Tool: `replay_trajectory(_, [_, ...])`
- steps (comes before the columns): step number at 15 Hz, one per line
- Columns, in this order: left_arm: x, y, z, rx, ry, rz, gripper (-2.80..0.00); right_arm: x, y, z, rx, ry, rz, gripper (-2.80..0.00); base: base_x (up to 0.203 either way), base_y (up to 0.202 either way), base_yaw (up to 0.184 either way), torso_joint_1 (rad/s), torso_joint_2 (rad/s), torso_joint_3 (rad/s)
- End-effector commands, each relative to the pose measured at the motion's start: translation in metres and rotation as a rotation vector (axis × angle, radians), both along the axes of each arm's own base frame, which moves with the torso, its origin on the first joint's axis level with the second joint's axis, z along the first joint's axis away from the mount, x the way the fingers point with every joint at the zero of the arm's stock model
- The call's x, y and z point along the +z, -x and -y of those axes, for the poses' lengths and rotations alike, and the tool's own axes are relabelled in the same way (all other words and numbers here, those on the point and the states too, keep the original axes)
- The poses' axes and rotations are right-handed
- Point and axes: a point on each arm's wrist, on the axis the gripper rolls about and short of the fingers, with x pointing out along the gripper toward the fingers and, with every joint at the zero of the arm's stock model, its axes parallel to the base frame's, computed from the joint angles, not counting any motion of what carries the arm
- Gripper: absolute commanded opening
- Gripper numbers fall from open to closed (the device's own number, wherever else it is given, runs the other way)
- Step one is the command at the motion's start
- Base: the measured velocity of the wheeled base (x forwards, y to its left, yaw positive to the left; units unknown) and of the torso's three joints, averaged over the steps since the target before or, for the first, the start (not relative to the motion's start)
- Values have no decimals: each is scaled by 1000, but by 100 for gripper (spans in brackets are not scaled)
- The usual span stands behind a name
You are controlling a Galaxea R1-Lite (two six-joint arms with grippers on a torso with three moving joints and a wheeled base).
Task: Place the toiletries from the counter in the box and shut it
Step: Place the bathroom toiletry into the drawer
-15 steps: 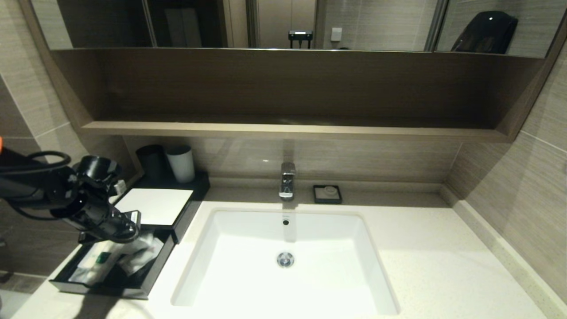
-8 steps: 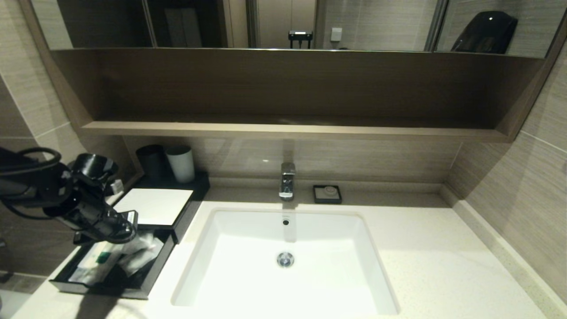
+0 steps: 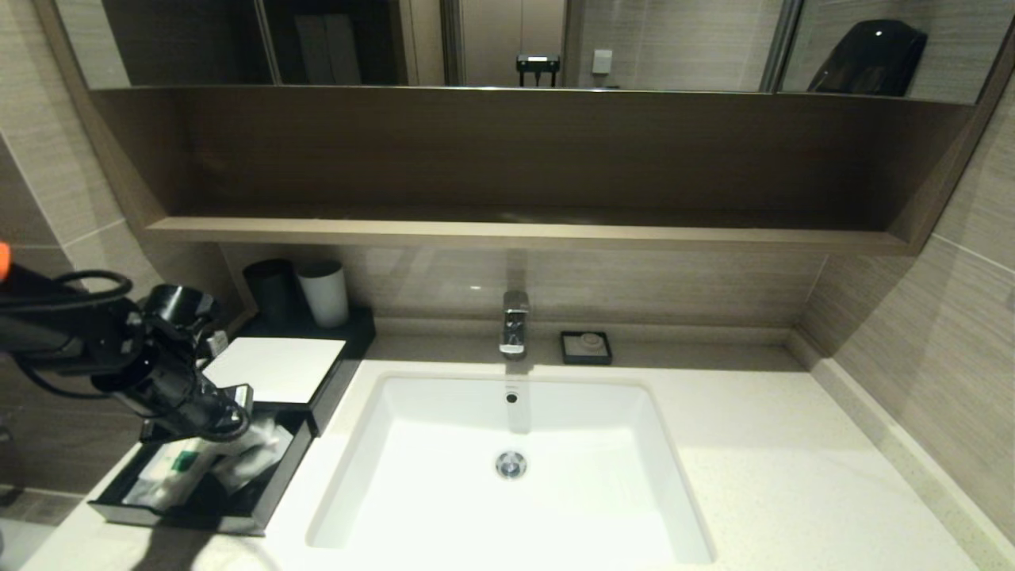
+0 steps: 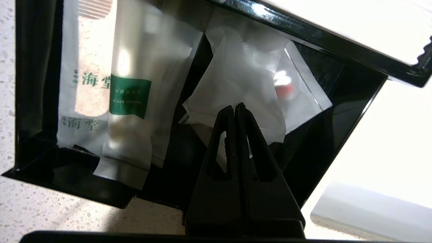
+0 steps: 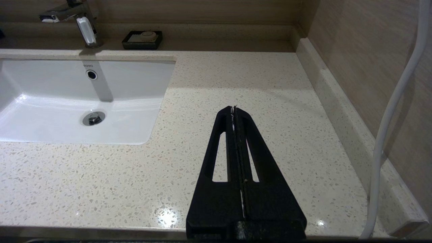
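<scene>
Hovering over the pulled-out drawer [image 3: 208,507], the left end effector [image 4: 235,106] has its two black fingers pressed flat together with nothing between them. Its tip hangs just above a crumpled clear packet [image 4: 243,84] that lies in the half of the drawer nearer the sink. In the head view the same end effector [image 3: 238,408] sits at the inner end of the drawer, close to the edge of the box's white top panel [image 3: 277,366].

Beside the crumpled packet, toward the outer wall of the drawer, lies a packet with a green label [image 4: 130,96], partly over another clear packet [image 4: 84,84] printed with green characters, a pale comb-like end showing through it. All the packets seen lie inside the drawer, which stands fully out from the black box [image 3: 337,373].

Behind the box stand a black cup [image 3: 271,289] and a white cup [image 3: 323,292]. The box rests on the speckled desk [image 3: 777,452], left of the white sink [image 3: 396,507], with a tap [image 3: 514,321] and a small soap dish [image 3: 586,347] at the back.

The right end effector [image 5: 233,108] is parked over bare desk to the right of the sink, fingers likewise closed together and empty.
</scene>
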Motion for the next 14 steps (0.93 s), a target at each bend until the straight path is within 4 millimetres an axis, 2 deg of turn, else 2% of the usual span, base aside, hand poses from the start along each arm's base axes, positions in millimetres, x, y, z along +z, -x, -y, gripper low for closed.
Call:
replay_trajectory(1, [-8, -3, -1, 2, 4, -24, -280, 0, 0, 0, 0, 1, 1, -280, 0, 0, 0, 0, 0, 0])
replay_trajectory(14, [-23, -18, -3, 4, 7, -26, -280, 0, 0, 0, 1, 1, -1, -280, 0, 0, 0, 0, 0, 0])
